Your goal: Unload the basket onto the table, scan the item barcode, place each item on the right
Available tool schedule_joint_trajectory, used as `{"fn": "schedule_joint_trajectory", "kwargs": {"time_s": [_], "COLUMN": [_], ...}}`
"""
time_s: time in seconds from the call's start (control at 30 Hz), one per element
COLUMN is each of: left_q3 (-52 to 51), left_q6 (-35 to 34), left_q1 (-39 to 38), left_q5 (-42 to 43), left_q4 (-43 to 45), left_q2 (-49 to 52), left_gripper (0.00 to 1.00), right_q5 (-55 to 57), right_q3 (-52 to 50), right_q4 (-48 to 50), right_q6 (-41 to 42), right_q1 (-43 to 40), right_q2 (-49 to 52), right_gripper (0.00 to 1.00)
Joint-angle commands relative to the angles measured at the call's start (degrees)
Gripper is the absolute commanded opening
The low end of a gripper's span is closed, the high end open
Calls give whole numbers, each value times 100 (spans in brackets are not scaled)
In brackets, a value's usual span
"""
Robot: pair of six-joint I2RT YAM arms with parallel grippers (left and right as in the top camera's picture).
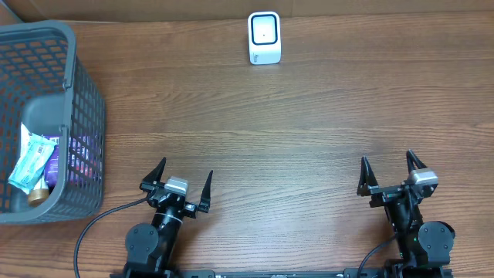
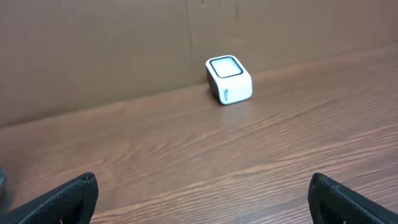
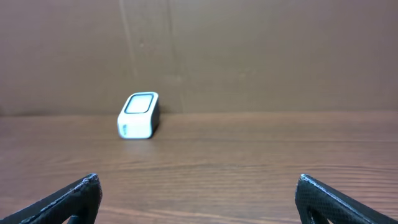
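Left hand point(image 1: 186, 168) and right hand point(image 1: 387, 157) are idling released and empty; lifting an item point(image 1: 31, 166) from the nine-o'clock basket point(image 1: 77, 85) is likely coming next, ahead of the twelve-o'clock scanner point(image 1: 264, 37).

A small white scanner point(image 2: 229, 79) sits on the wooden table point(image 2: 186, 149) in the upper middle of the frame, close against a brown wall point(image 2: 93, 50). The left gripper point(image 2: 202, 196) frames the scene, its dark fingertips point(image 2: 68, 200) spread wide at the lower corners.
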Motion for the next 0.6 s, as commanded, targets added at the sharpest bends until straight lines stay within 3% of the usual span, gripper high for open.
{"fn": "schedule_joint_trajectory", "kwargs": {"time_s": [0.0, 0.3, 0.57], "left_q3": [564, 2065, 4430], "left_q6": [-116, -122, -120], "left_q1": [28, 28, 28], "left_q5": [164, 337, 334], "left_q4": [-81, -520, -2037], "left_q2": [52, 1274, 3156], "left_gripper": [100, 100, 100], "right_q5": [-433, -905, -907], "right_q3": [417, 1469, 2957], "right_q4": [-24, -721, -1908], "right_q6": [35, 35, 33], "right_q1": [37, 37, 37], "right_q2": [-68, -52, 527], "right_gripper": [100, 100, 100]}}
